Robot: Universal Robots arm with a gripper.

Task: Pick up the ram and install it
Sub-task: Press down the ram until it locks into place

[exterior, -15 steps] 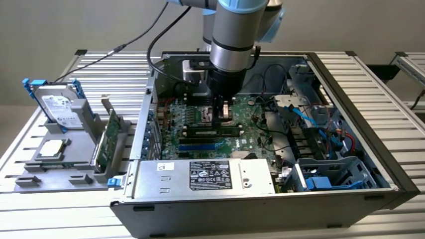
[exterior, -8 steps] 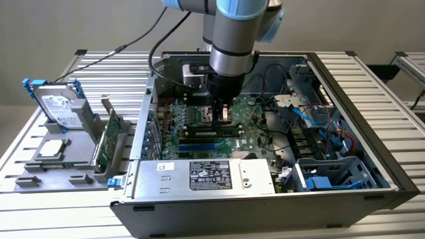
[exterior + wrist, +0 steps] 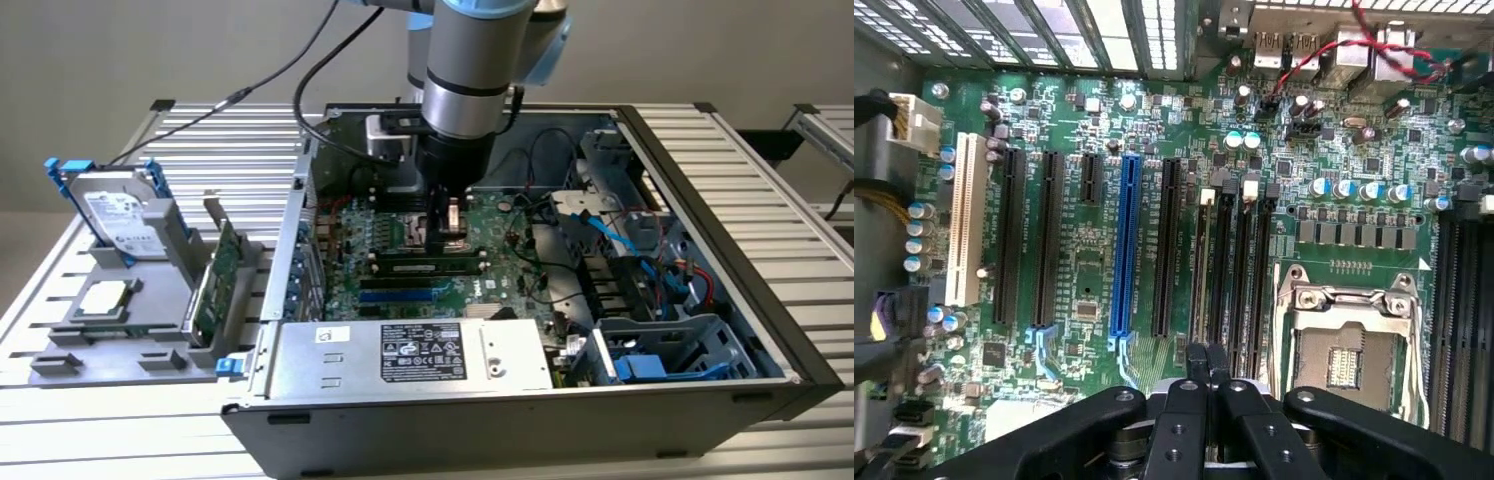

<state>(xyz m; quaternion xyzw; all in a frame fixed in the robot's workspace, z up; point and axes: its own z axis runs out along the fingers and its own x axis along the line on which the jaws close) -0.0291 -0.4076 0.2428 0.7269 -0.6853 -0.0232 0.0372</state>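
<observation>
The arm (image 3: 467, 70) hides the motherboard's (image 3: 400, 270) far edge; print on the power supply label (image 3: 422, 352) is too small to read.

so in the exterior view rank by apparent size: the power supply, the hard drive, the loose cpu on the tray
1. power supply, clearly largest, though it sits nearest the camera
2. hard drive
3. cpu, smallest
</observation>
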